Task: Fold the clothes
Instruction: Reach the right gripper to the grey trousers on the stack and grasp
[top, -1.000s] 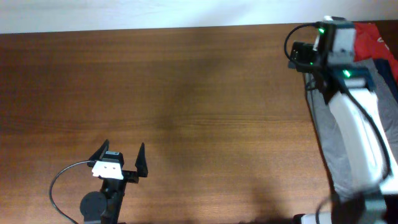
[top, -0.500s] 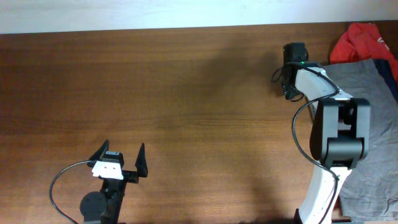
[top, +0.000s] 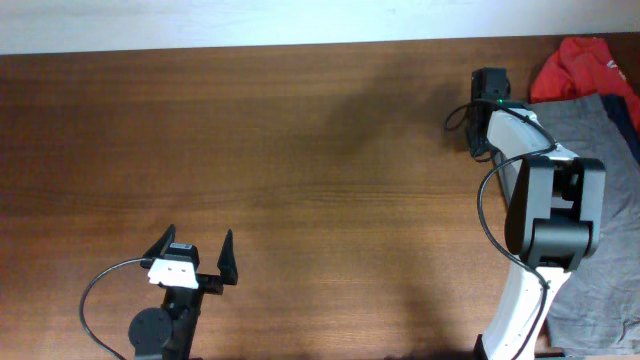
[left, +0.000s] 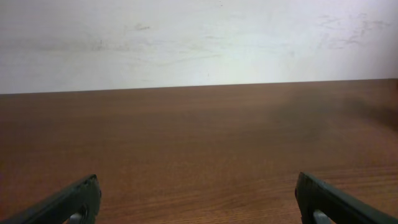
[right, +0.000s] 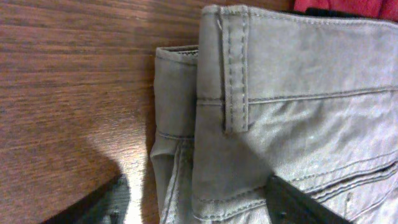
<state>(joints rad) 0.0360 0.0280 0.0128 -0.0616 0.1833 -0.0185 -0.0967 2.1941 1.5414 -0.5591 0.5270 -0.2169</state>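
Tabletop (top: 300, 150): grey trousers (right: 298, 112) beneath right hand (right: 202, 202) (spread)

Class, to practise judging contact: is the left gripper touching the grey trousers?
Apart. Overhead view: the left gripper sits bottom-left, the grey trousers lie far right, bare table between them.

This looks like a robotics lab or test bench rather than a home, though little of the room shows. A long dark brown wood-grain counter (top: 300, 150) stands against a bare, scuffed off-white wall (left: 199, 37). Two machine arms sit at its near edge: a white-and-black jointed arm (top: 522, 305) and a small black arm (top: 160, 325) trailing a looped cable. Grey stitched trousers (right: 298, 112) and a crumpled red garment (top: 585, 65) lie at one end.
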